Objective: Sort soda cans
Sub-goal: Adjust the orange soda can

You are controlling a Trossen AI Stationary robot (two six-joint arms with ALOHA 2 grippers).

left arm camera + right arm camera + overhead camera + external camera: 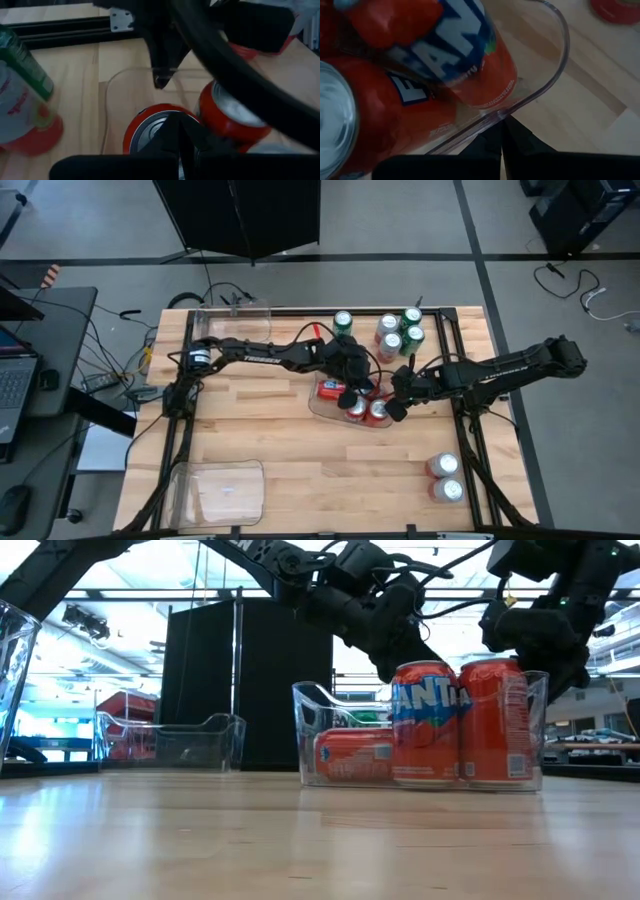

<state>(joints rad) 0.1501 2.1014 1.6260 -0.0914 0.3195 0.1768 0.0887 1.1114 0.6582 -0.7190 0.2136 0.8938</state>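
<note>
A clear tray (318,408) in the middle of the table holds four red cans: one on its side (329,390) (352,754) and three upright (357,408) (378,412) (424,722). My left gripper (350,387) (181,134) is shut, just above an upright red can's silver top (150,131). My right gripper (398,409) (504,131) is shut and stands outside the tray's right end wall (540,95). Green cans (344,322) (412,317) and silver-white cans (388,326) stand upright near the far edge. My left gripper points down over the upright red can's top (150,131); whether its shut fingertips (398,662) touch the can, I cannot tell. My right gripper's shut fingertips (501,126) lie at the outer side of the tray's curved right end wall (485,125), coming from the table's right; whether they press it, I cannot tell.
A clear tray (235,320) sits at the far left corner and another (220,490) at the near left. Two more cans (441,466) (449,490) stand near the near right corner. Bare wood lies between the middle tray and the near edge.
</note>
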